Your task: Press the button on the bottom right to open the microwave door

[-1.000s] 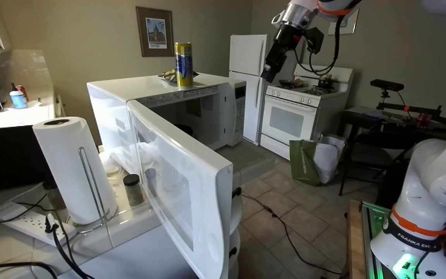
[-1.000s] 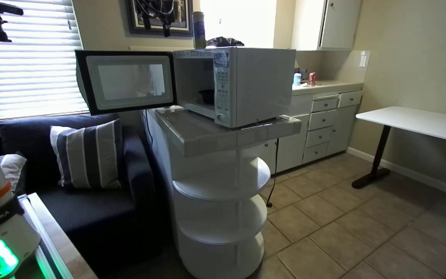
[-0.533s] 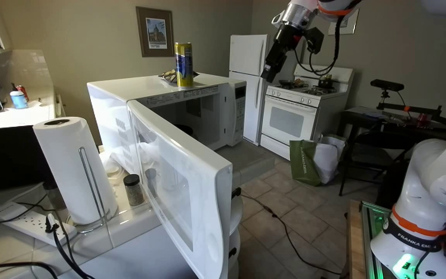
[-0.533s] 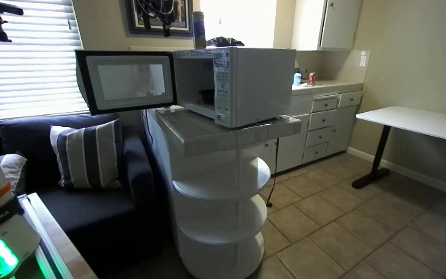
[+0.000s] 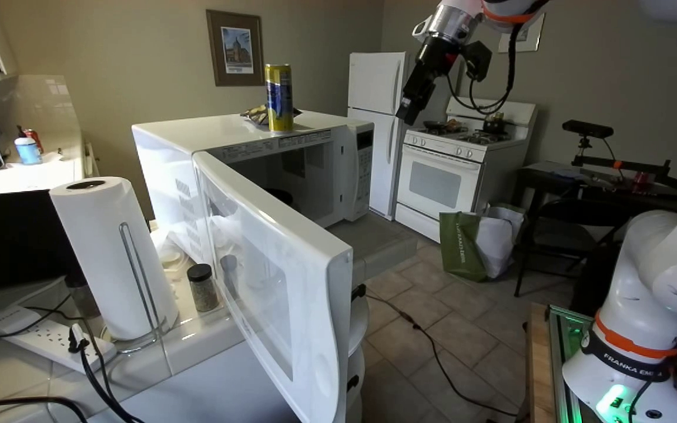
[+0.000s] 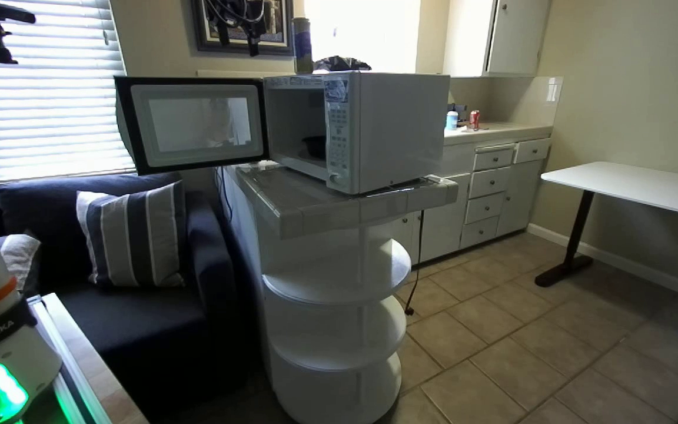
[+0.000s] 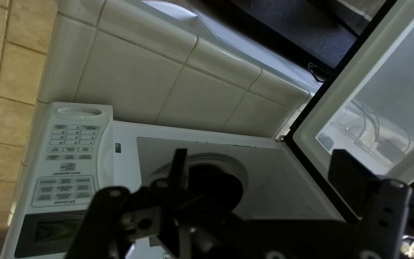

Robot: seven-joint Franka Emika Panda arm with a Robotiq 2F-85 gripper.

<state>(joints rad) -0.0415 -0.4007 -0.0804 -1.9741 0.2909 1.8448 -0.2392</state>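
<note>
The boxy white microwave [image 5: 165, 135] [image 6: 404, 129] stands on a tiled counter. Its microwave door [image 5: 309, 276] is swung wide open in both exterior views [image 6: 200, 126], and it fills the right of the wrist view [image 7: 372, 82]. The button [image 6: 336, 178] is at the bottom of the control panel [image 6: 339, 126]; in the wrist view the oval button [image 7: 79, 111] shows at upper left. My gripper [image 5: 407, 116] hangs above and in front of the microwave, touching nothing. In the wrist view the gripper [image 7: 262, 154] is open, its fingers wide apart with nothing between them.
A dark bowl [image 6: 315, 146] sits inside the microwave. A tall yellow-blue can [image 5: 280, 100] and a snack bag [image 5: 256, 114] stand on top. A paper towel roll [image 5: 112, 258] and a spice jar [image 5: 202, 288] stand behind the open door. Rounded shelves [image 6: 339, 288] end the counter.
</note>
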